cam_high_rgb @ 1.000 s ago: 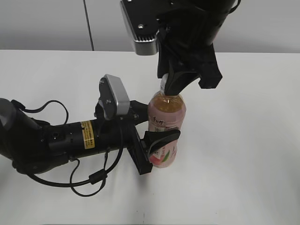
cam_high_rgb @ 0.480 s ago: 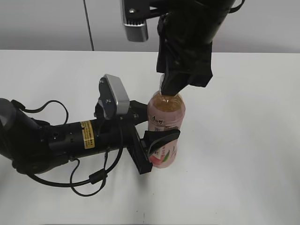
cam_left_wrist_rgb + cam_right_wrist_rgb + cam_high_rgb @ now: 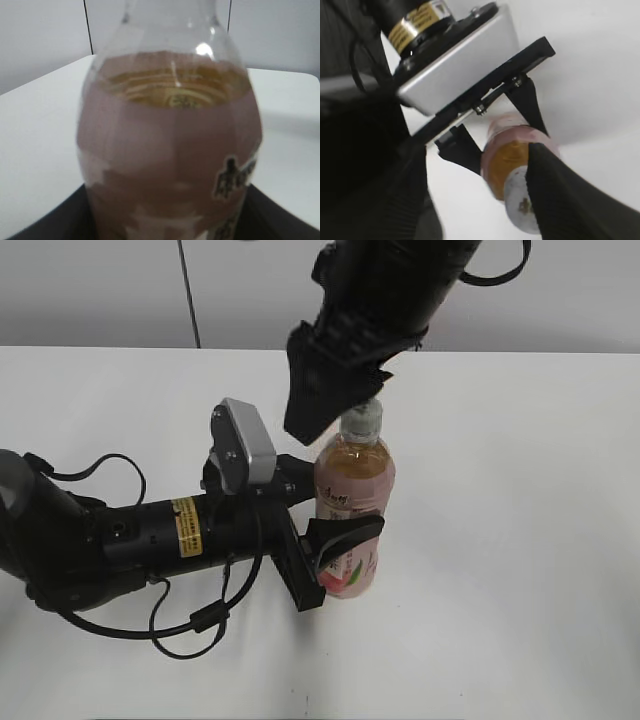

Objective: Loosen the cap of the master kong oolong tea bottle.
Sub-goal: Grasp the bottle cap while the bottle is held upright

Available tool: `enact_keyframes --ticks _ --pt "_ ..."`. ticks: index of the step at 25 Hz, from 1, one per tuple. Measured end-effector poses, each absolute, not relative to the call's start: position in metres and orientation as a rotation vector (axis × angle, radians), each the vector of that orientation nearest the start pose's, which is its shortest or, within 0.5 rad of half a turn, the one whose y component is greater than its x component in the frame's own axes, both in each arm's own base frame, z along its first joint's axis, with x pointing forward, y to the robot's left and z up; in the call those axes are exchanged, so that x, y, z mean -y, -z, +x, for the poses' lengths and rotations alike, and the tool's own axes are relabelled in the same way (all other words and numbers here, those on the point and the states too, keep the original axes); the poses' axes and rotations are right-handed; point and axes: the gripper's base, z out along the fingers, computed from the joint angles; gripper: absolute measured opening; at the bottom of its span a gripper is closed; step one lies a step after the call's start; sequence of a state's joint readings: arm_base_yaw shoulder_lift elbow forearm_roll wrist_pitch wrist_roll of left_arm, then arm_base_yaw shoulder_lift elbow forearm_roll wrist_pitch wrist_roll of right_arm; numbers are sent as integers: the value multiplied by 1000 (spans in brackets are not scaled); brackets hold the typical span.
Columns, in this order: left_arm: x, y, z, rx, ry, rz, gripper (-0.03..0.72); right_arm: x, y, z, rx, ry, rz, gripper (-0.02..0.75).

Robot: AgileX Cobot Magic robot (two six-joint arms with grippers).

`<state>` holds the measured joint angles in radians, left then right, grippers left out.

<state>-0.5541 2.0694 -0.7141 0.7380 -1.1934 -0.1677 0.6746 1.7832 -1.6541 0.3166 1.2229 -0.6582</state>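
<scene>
The master kong oolong tea bottle (image 3: 356,490) stands upright on the white table, amber tea behind a pink label; it fills the left wrist view (image 3: 170,145). My left gripper (image 3: 330,515) (image 3: 165,217) is shut on its body from the left, one dark finger on each side. The white cap (image 3: 362,418) sits on the neck, uncovered. My right gripper (image 3: 335,410) hangs just above and left of it, open. In the right wrist view the cap (image 3: 522,206) lies beside the right-hand finger (image 3: 570,195), with a wide gap to the other; the right gripper (image 3: 477,150) holds nothing.
The left arm (image 3: 120,540) lies along the table (image 3: 520,570) at the left, with loose cables (image 3: 190,625) in front of it. Its silver wrist camera (image 3: 245,445) stands beside the bottle. A grey wall (image 3: 100,290) runs behind the table.
My right gripper has opened and swung up and to the left off the cap, which now shows. The left gripper and the bottle have not moved.
</scene>
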Motion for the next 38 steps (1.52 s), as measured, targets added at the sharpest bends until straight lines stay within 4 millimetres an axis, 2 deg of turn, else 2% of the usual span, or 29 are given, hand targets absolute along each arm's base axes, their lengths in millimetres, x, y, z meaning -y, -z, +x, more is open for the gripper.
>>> enact_keyframes --ticks 3,6,10,15,27,29,31,32,35,38 --pt "224 -106 255 -1448 878 1071 390 -254 -326 280 -2545 -477 -1245 483" --pt "224 -106 255 -1449 878 1071 390 -247 -327 286 -2650 -369 -1021 483" --pt "224 -106 255 -1449 877 1071 390 -241 -326 291 -2729 -286 -787 484" --pt "224 -106 255 -1449 877 1071 390 -242 -324 292 -2784 -315 -636 484" --pt "224 -106 255 -1450 877 1071 390 -245 -307 288 -2869 -356 -599 481" --pt "224 -106 255 -1450 877 1071 390 -245 -307 288 -2868 -352 -601 448" --pt "224 -106 255 -1450 876 1070 390 -245 -307 288 -2861 -343 -620 352" --pt "224 -106 255 -1450 876 1070 390 -245 -307 288 -2853 -343 -645 283" --pt "224 -106 255 -1450 876 1070 390 -245 -307 288 -2811 -330 -770 274" --pt "224 -106 255 -1450 876 1070 390 -245 -307 288 -2736 -314 -967 274"
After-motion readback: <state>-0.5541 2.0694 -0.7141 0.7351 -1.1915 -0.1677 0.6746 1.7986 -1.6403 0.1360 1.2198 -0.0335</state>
